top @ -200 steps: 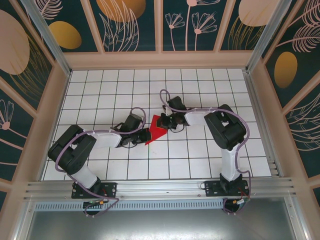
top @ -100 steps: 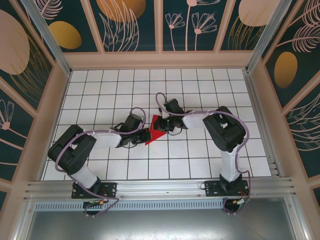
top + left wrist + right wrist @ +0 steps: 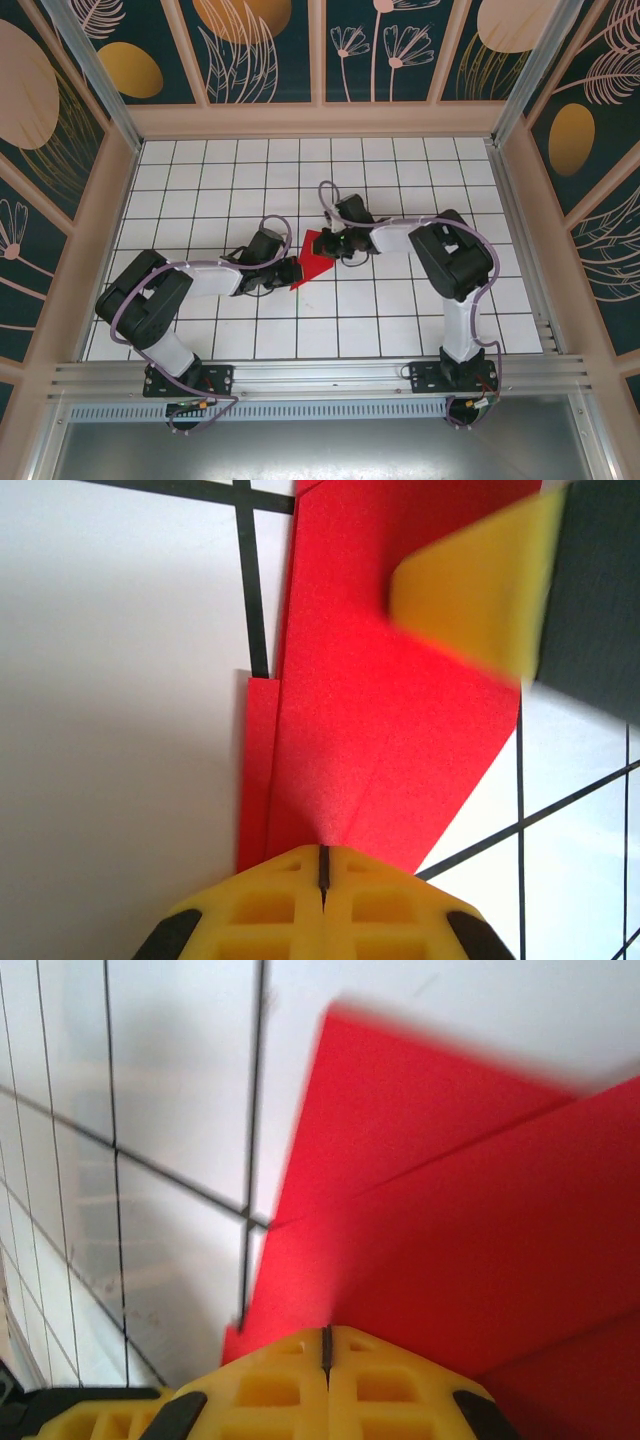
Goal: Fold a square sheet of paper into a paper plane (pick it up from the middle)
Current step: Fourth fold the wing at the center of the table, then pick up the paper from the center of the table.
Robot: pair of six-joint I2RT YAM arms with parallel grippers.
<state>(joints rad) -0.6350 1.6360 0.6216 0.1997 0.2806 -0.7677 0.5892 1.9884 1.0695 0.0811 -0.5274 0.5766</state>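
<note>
Change: right arm (image 3: pixel 450 260) has drawn its wrist slightly rightward over the paper; left arm (image 3: pixel 190 280) unmoved. Gridded table (image 3: pixel 200 180): carries the sheet of paper (image 3: pixel 314 256) at centre, partly folded into layered flaps with creases, already in a pointed, dart-like shape. Left gripper (image 3: pixel 323 855), right gripper (image 3: pixel 325 1335): both closed, tips at the paper's edges; whether they pinch it is unclear.

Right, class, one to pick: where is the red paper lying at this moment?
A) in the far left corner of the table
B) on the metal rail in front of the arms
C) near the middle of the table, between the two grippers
C: the red paper lies near the middle of the gridded table, with the left gripper at its near-left end and the right gripper at its right side.
</note>
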